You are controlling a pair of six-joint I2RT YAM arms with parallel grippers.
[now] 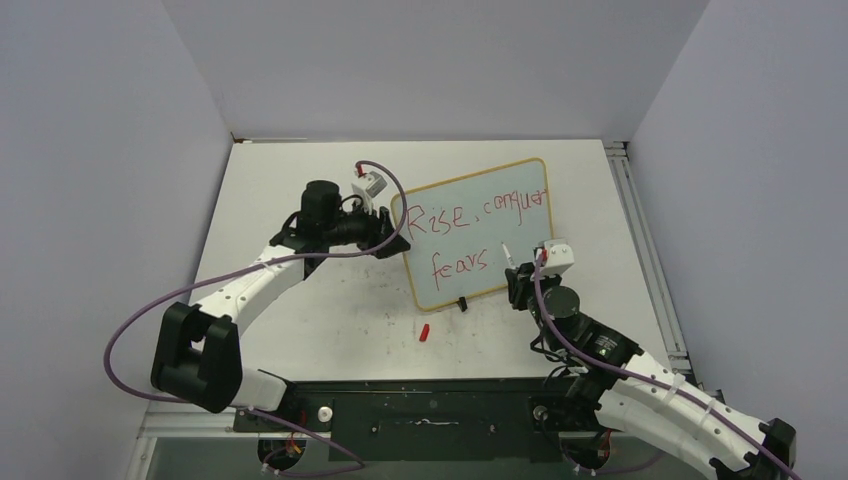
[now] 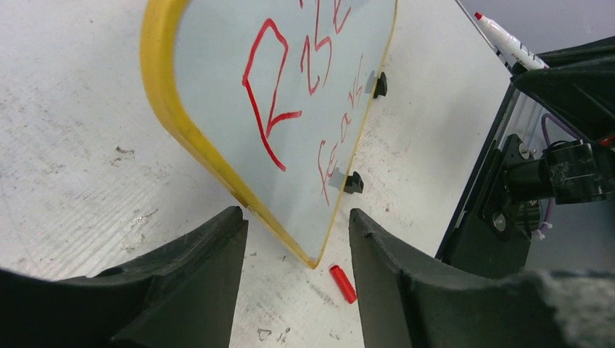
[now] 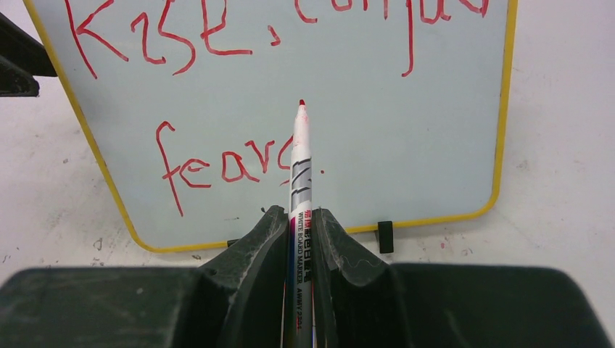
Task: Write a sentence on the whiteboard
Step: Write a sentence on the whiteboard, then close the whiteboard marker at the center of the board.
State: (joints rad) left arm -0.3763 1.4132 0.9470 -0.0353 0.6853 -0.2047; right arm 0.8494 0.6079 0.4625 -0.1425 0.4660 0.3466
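My left tool [image 2: 296, 214] is partly open. In the left wrist view its two dark fingers [image 2: 210, 250] stand apart on either side of the lower corner of the whiteboard [image 2: 217, 72], and I see a gap on both sides of the yellowish frame. My right tool [image 3: 297, 214] is closed narrowly on the marker [image 3: 299, 167], which sticks out straight ahead with its red tip up and uncapped.

In the top view the whiteboard stands just right of centre on the scuffed white worktop [image 1: 330, 310], resting on its lower edge with small black clip feet [image 2: 353, 181]. My left tool is at its left edge and my right tool is near its lower right corner.

The sentence [image 1: 470, 215] is in red, in two lines: "Rise, conquer" across the top and "fears" lower left. In the right wrist view the marker tip lies over blank board just above the end of "fears". I cannot tell whether it touches the surface.

A red cap [image 1: 424, 332] lies on the worktop below the board's lower edge, near the middle of the top view.
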